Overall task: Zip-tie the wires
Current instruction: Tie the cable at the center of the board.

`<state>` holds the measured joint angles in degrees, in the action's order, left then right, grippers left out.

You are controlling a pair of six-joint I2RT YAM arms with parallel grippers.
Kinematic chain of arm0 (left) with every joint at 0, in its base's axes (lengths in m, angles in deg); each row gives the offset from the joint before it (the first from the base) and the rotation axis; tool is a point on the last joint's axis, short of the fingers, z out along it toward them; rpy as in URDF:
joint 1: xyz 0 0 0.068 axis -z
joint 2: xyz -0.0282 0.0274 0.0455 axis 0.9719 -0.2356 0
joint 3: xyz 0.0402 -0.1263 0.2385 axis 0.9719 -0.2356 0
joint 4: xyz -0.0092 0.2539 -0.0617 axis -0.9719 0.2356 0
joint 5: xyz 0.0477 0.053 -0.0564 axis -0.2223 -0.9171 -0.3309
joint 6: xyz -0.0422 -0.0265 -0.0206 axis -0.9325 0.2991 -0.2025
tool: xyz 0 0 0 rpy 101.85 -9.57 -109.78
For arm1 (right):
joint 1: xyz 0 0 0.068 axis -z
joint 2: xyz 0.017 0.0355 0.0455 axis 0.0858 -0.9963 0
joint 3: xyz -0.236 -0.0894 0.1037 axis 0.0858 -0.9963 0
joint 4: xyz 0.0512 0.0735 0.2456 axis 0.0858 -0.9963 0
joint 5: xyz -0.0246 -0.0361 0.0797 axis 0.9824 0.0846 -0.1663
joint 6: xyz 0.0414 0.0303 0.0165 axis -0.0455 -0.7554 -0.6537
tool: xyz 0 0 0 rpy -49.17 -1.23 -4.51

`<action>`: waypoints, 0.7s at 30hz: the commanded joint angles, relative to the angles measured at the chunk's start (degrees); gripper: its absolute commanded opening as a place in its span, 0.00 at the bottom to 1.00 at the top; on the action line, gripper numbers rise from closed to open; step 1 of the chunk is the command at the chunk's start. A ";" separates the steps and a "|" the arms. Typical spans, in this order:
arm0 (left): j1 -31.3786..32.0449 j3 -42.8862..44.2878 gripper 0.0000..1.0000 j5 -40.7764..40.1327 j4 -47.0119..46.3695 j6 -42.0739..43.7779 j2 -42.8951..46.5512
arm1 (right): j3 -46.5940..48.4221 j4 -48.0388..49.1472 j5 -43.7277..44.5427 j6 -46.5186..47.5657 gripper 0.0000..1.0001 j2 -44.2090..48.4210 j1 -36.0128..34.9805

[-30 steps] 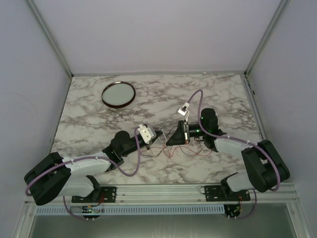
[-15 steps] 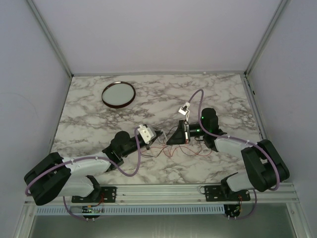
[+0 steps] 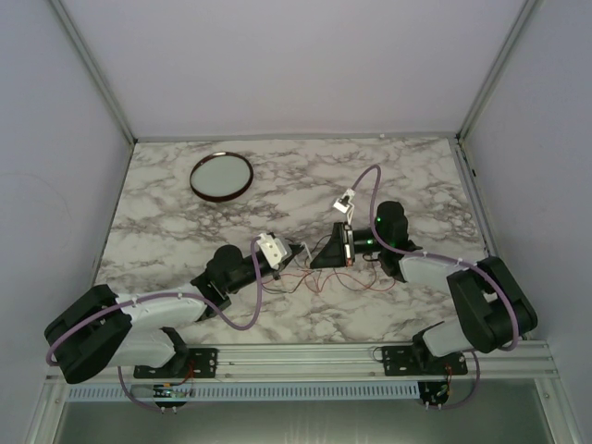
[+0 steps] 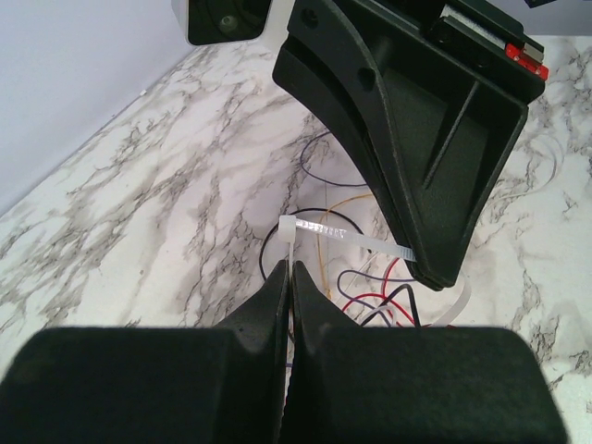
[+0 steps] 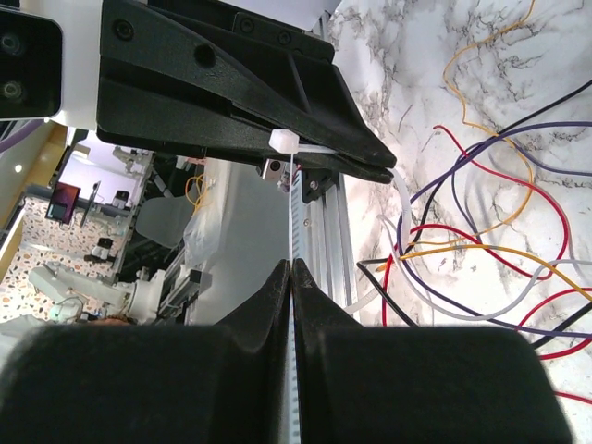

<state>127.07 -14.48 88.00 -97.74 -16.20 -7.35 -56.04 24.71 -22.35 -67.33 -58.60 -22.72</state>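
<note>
Overhead, the zip tie (image 4: 319,228) is too small to make out. The wrist views show the left hand (image 4: 289,274) and right hand (image 5: 292,268) each clenched on its strap. The wires (image 5: 412,242), partly hidden behind the hands, sprawl just 6 o'clock of them on the marbled worktop (image 3: 185,222). A dish (image 3: 221,176) sits at 10 o'clock, with pale walls around.

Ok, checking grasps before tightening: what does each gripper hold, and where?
Both pinch the strap of the white zip tie: left gripper beside its head, right gripper farther along.
</note>
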 commanded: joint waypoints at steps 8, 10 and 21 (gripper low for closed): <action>0.37 -0.14 0.00 -0.78 -1.90 0.29 0.68 | -0.89 7.44 -1.44 -3.04 0.00 0.36 0.57; 0.37 -0.14 0.00 -0.96 -1.65 0.14 0.81 | -1.72 7.45 -1.04 -2.98 0.00 0.88 0.57; 0.38 -0.05 0.00 -1.04 -1.88 -0.68 0.52 | -4.45 8.23 0.21 -3.23 0.00 2.62 0.48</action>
<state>127.07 -14.48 86.95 -97.74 -17.14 -7.35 -60.79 29.39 -22.06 -70.55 -57.87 -22.63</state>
